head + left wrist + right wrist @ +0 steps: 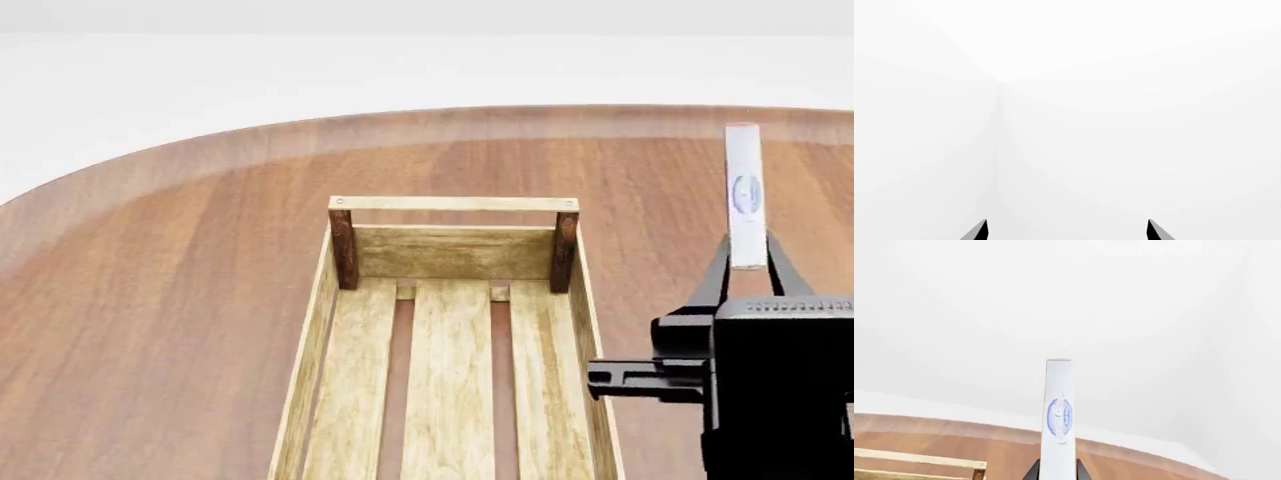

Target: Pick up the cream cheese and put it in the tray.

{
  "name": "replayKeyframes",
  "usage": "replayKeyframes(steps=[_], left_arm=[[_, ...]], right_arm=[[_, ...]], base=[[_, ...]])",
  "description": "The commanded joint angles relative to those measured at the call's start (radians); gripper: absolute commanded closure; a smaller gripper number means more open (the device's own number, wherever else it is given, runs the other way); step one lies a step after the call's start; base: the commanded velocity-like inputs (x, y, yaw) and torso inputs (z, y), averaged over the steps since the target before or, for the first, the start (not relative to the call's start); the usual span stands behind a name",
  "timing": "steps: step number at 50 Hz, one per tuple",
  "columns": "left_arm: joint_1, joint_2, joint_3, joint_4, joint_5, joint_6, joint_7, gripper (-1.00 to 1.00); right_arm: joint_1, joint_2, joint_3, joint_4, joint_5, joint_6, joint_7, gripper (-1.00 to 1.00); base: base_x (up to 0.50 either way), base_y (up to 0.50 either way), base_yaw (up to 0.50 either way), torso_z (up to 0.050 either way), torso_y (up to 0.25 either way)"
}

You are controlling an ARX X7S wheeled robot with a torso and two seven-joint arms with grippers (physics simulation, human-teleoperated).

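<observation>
The cream cheese (745,196) stands on edge between my right jaws, which are clamped on its lower end, lifted above the surface (160,300) just right of the tray (454,203). My left jaws are spread apart, facing blank white.

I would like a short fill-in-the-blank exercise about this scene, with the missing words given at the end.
1. The right gripper is shut on the ______.
2. The tray has a bottom made of ______ slats.
3. In the head view, the cream cheese is held to the ______ of the tray.
4. The tray stands on a ______ table.

Missing words: cream cheese; three; right; wooden
</observation>
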Motion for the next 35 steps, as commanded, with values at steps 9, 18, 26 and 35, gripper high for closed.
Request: replayKeyframes(steps=[9, 18, 26, 35], left_arm=[[-0.004, -0.003, 0.004, -0.003, 0.001, -0.005, -0.004, -1.0], [-0.002, -0.006, 0.003, -0.002, 0.001, -0.002, -0.007, -1.0], [0.002, -0.007, 0.003, 0.002, 0.004, -0.006, -0.01, -1.0], [-0.001, -0.009, 0.004, 0.001, -0.001, -0.007, -0.01, -1.0]], right_arm=[[0.323, 0.069, -0.133, 0.028, 0.067, 0.119, -0.241, 1.0], [0.399, 0.056, -0.185, 0.102, 0.07, 0.122, -0.307, 1.0], [0.431, 0.054, -0.165, 0.108, 0.174, 0.157, -0.393, 1.0], [0.471, 0.064, -0.152, 0.13, 0.294, 0.204, -0.508, 1.0]], base=[[0.0, 0.0, 0.0, 0.0, 0.0], [0.0, 0.0, 0.0, 0.0, 0.001], [0.0, 0.0, 0.0, 0.0, 0.0], [0.0, 0.0, 0.0, 0.0, 0.001]])
